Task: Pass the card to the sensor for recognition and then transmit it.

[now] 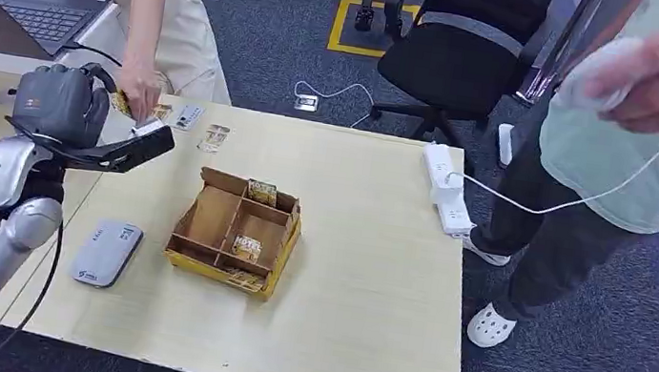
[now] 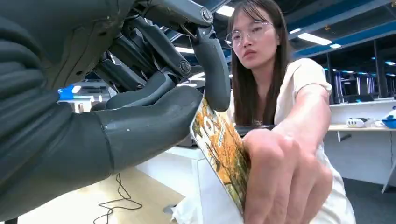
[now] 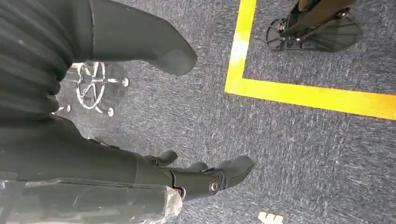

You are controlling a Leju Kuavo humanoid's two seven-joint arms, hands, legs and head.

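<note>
My left hand [image 1: 62,107] is raised over the table's far left corner. In the left wrist view its thumb and a finger pinch a yellow-orange printed card [image 2: 219,144]. A person's hand [image 2: 285,182] grips the same card from the other end; from the head view that hand [image 1: 140,84] reaches down to the card [image 1: 122,104]. The grey sensor pad [image 1: 106,253] lies flat near the table's left front, below my arm. A cardboard divider box [image 1: 205,223] with several cards stands mid-table. My right hand [image 3: 70,140] hangs over the carpet, fingers [image 3: 210,177] apart, holding nothing.
Two loose cards [image 1: 214,137] lie beyond the box. A white power strip [image 1: 446,187] sits at the table's right edge. A laptop [image 1: 46,9] is on the desk at far left, an office chair [image 1: 465,40] behind. A second person [image 1: 618,157] stands right, holding a white corded object.
</note>
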